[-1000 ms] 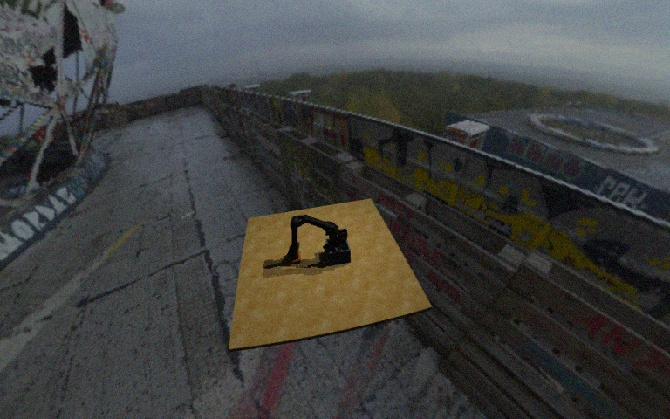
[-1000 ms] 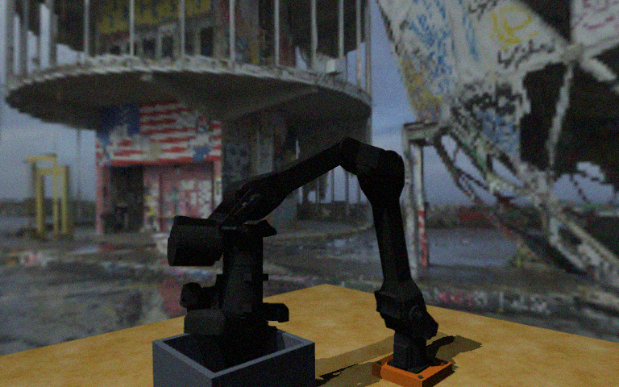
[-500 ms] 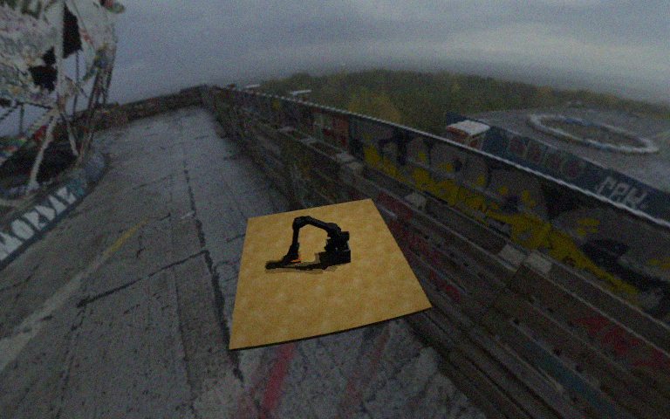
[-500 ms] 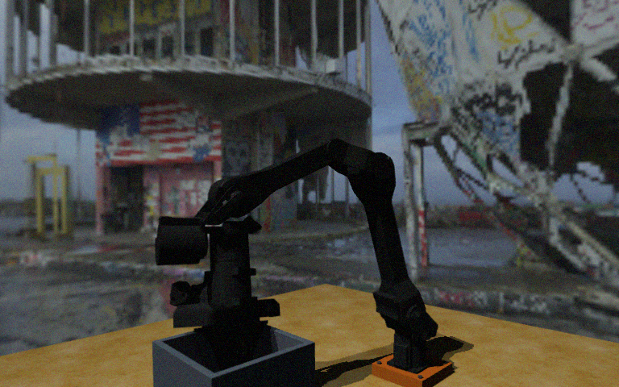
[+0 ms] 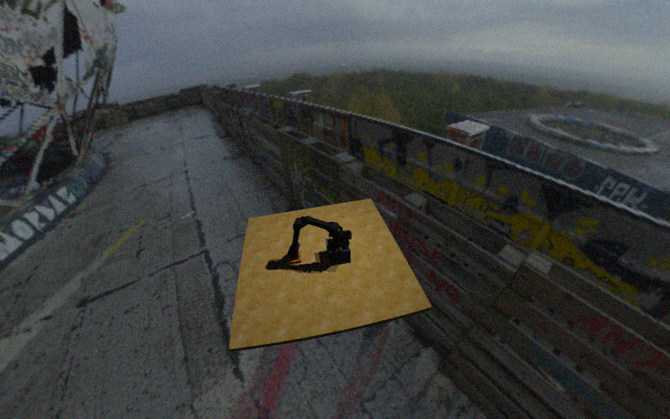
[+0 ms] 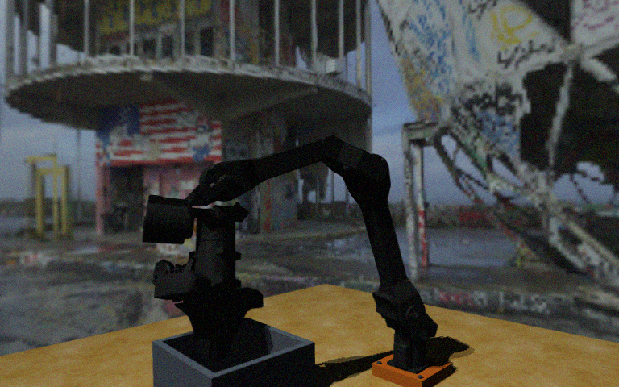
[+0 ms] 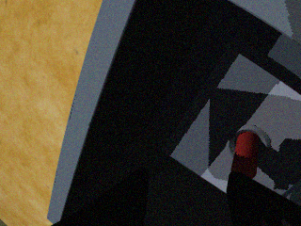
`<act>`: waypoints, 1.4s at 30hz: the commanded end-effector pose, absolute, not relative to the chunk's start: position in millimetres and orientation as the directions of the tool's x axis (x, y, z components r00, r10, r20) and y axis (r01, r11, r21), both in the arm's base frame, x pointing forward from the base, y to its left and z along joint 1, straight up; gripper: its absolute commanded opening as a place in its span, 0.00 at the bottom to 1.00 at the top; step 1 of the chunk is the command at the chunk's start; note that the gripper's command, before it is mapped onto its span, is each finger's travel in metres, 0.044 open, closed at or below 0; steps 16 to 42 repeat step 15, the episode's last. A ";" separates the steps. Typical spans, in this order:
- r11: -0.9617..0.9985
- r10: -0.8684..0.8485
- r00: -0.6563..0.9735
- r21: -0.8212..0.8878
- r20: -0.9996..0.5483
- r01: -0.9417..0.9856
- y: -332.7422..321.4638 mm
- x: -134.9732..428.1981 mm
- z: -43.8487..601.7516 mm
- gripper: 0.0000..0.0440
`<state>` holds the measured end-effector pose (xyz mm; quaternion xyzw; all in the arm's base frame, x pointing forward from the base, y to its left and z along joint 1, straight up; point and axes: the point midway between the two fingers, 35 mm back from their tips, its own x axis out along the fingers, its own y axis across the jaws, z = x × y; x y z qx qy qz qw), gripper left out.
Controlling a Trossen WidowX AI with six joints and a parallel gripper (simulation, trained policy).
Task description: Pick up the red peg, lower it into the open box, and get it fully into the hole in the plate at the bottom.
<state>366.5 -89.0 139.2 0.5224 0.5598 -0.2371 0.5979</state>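
Your robot's hand (image 5: pixel 336 247) (image 6: pixel 218 347) (image 7: pixel 188 180) points down into the box (image 5: pixel 340 256) (image 6: pixel 182 369) (image 7: pixel 94 113). Its fingers are part way open and they are not squeezing the red peg (image 7: pixel 245 146). You can see the peg in the wrist view, down inside the box. One dark finger (image 7: pixel 259 202) is right by the peg and hides some of it. You can't tell if they touch.

The peg is at the hole, with the round gray ring (image 7: pixel 265 135) around its far end. Some of the red still shows above the ring, and you can't tell how deep the peg goes. Under it is the gray plate (image 7: pixel 193 137), with dark shadows on it. In the outside view, the hand and the box wall hide the peg from you. In the top view, that spot is too small and dark to make out.

The box is gray and has no lid, and its sides go up around the finger ends. Above it, the black arm (image 5: pixel 295 236) (image 6: pixel 383 237) bends over like a bridge. The arm's other end stands on an orange base (image 6: pixel 388 372), apart from the box. The box and the base are both on the yellow-brown table (image 5: pixel 296 305) (image 6: pixel 342 310) (image 7: pixel 38 94).
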 end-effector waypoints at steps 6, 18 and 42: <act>0.352 0.340 0.324 0.439 -0.883 0.827 -96.2 379.9 153.0 0.38; 0.366 0.373 0.361 0.493 -0.855 0.789 -103.4 392.4 154.9 0.38; 0.366 0.373 0.361 0.493 -0.855 0.789 -103.4 392.4 154.9 0.38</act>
